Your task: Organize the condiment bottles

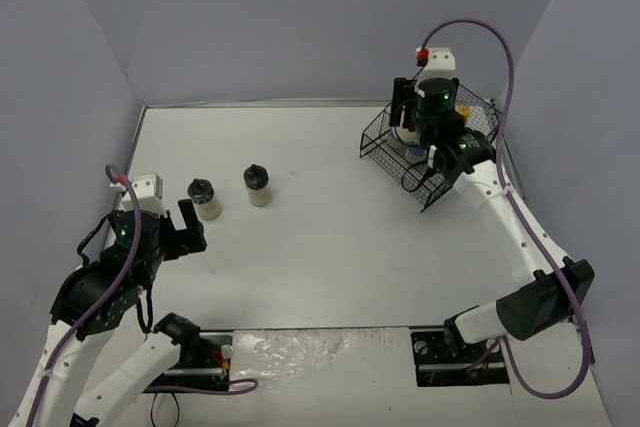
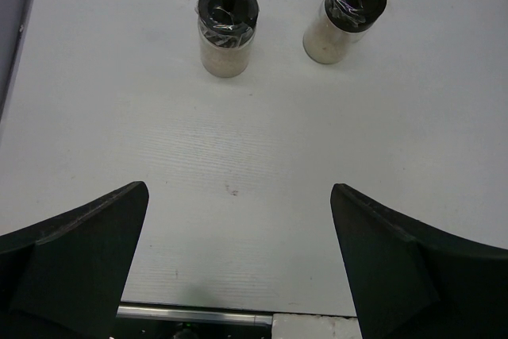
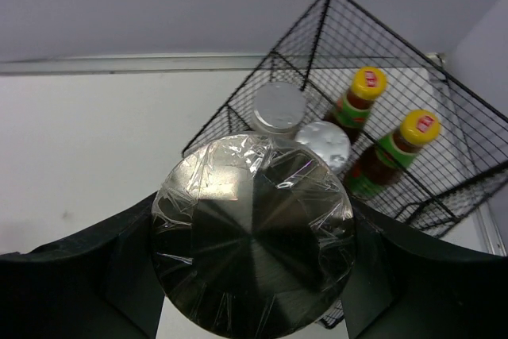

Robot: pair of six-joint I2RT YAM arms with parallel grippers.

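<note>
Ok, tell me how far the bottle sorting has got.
Done: two sauce bottles and two silver-lidded jars stand in the wire basket. In hand: the right fingers grip a third jar by it. Left: two black-capped shakers on the table, ahead of the open left fingers.

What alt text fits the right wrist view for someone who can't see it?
A silver-lidded jar wrapped in clear film fills the foreground, held by the right gripper between its jaws. Behind it, a black wire basket on the white table holds two more silver-lidded jars and two yellow-capped sauce bottles.
</note>
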